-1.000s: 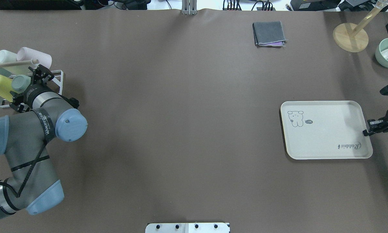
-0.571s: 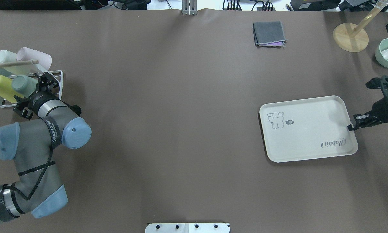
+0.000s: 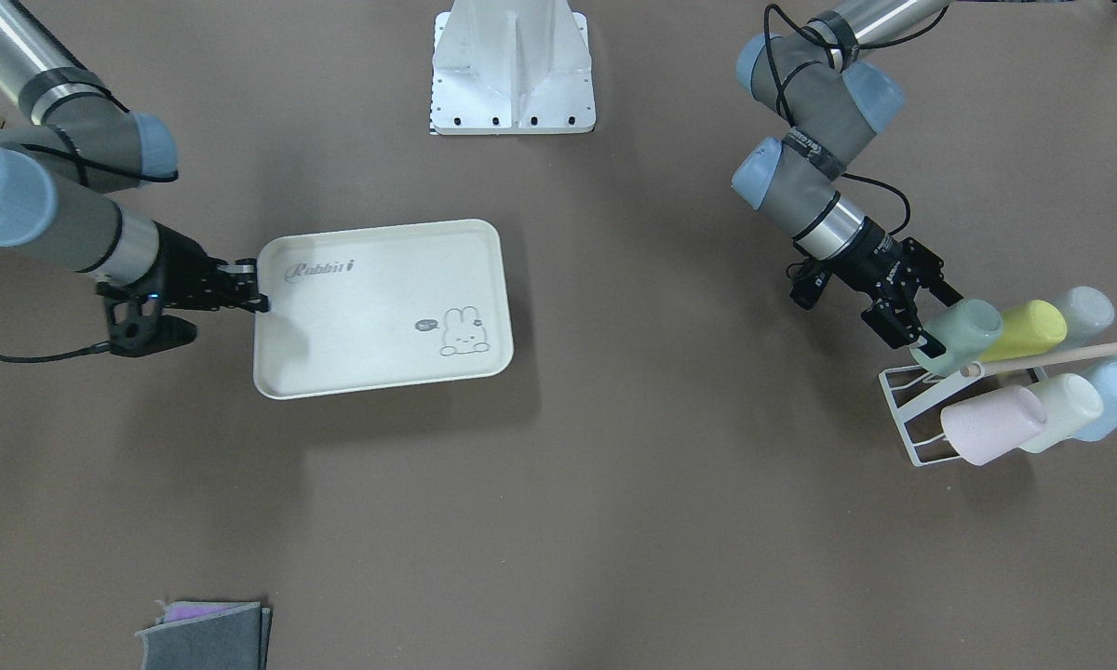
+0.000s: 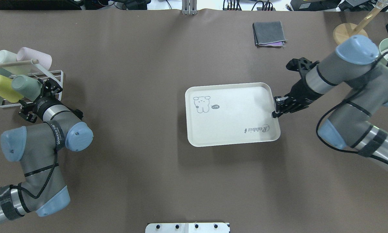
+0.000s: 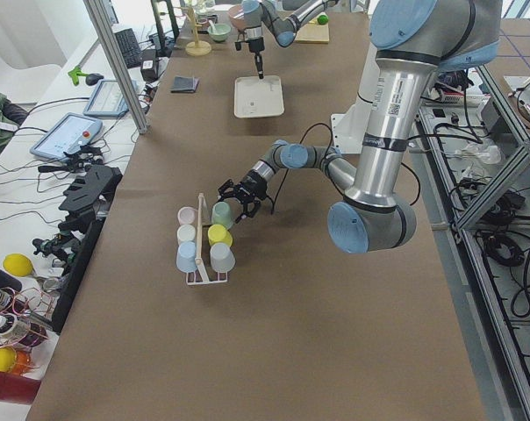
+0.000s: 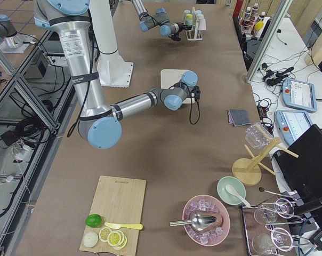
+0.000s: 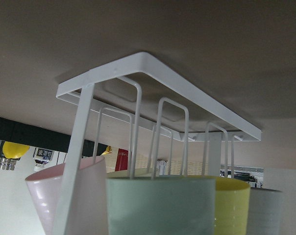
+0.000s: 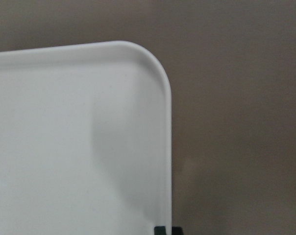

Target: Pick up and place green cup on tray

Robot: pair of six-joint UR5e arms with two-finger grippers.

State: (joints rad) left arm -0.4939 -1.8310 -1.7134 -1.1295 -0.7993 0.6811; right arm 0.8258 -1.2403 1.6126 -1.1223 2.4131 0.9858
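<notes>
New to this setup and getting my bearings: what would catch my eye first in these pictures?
The cream tray with its bunny drawing hangs above mid-table, the right gripper clamped on its rim. At the robot's left end of the table a white rack holds pastel cups, and the left gripper straddles the green cup there.

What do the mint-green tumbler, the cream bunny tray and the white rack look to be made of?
Mint-green handleless tumbler: probably plastic, matte; even opaque colour, no glare. Cream rectangular bunny tray: likely moulded plastic or melamine, satin; rounded one-piece rim, printed lettering. White wire rack: seemingly painted metal; thin bent rods, flat frame.
</notes>
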